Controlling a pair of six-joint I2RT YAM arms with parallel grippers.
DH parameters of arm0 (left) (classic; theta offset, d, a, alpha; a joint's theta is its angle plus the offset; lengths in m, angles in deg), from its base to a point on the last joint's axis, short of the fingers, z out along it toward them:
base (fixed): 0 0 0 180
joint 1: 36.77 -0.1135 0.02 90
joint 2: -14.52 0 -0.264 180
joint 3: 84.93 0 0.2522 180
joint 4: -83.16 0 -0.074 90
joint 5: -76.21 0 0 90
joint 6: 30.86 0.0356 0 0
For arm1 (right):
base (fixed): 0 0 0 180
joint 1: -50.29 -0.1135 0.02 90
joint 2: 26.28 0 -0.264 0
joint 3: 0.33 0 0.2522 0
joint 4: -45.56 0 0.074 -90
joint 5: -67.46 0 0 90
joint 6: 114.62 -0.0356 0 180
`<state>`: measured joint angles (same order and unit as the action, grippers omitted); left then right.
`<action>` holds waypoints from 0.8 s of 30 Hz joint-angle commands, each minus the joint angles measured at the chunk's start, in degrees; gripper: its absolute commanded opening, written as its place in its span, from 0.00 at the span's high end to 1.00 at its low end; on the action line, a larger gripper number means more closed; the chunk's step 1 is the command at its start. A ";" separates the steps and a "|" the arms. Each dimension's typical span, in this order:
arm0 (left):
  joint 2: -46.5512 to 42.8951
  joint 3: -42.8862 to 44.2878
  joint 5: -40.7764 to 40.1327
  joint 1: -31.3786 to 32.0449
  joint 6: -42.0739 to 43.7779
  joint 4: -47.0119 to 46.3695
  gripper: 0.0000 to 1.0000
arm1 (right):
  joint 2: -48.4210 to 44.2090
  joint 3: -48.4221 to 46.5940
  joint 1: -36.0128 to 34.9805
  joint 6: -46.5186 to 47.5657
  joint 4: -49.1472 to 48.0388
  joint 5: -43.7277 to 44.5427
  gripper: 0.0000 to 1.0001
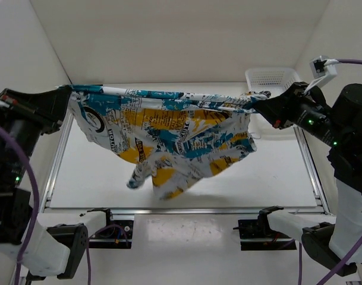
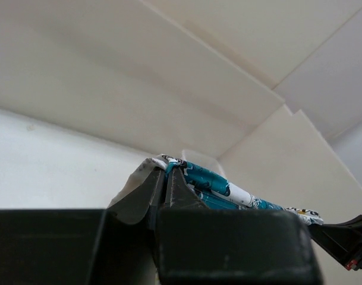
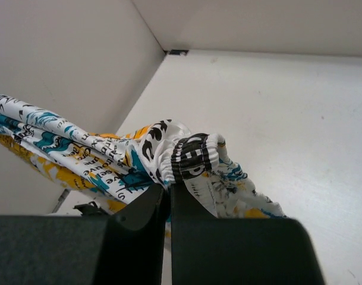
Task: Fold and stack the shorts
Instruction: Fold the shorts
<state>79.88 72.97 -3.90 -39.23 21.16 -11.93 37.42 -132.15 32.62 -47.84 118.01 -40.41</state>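
While the shorts (image 1: 169, 133) hung in the air over the worktop (image 1: 276, 178), we saw them stretched out between the two arms. The left tool (image 1: 69, 90) sat at about ten o'clock in the overhead view, with its fingers pressed together on one end of the cloth's upper edge. The left wrist camera showed the two dark fingers closed tight, with a fold of teal-and-white print squeezed between their tips. The right tool (image 1: 257, 107) sat at about two o'clock and pinched the other end of that upper edge. Its own camera showed the gathered elastic waistband (image 3: 195, 155), marked with black lettering, bunched just above the closed fingertips.

Between the two grips the top edge ran nearly level, dipping slightly toward the right. Below it the fabric draped in loose folds, and the lowest corners dangled toward six o'clock near the middle of the worktop. We could not tell whether the lowest tip brushed the surface. The print facing the overhead camera was teal, orange-yellow and black on white. A white mesh basket (image 1: 271, 77) stood at one o'clock at the far edge of the worktop, behind the right tool and apart from the shorts.
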 commanded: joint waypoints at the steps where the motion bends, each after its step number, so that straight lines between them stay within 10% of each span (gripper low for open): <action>1: 5.47 -4.81 -8.67 -1.58 2.64 -2.95 0.90 | 0.99 4.67 1.94 4.24 7.84 12.50 1.00; 12: 20.48 -29.08 -7.51 -0.97 6.33 -14.89 0.90 | 21.58 25.51 2.99 3.72 -13.49 13.91 1.00; 24: 53.90 -10.81 -10.86 -0.97 7.65 -13.59 0.90 | 70.67 -13.32 7.39 0.20 -11.85 4.96 1.00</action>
<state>136.19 56.62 -8.53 -38.82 27.00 -23.75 106.49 -138.51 36.64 -47.80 103.06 -36.02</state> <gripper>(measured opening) 0.131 0.009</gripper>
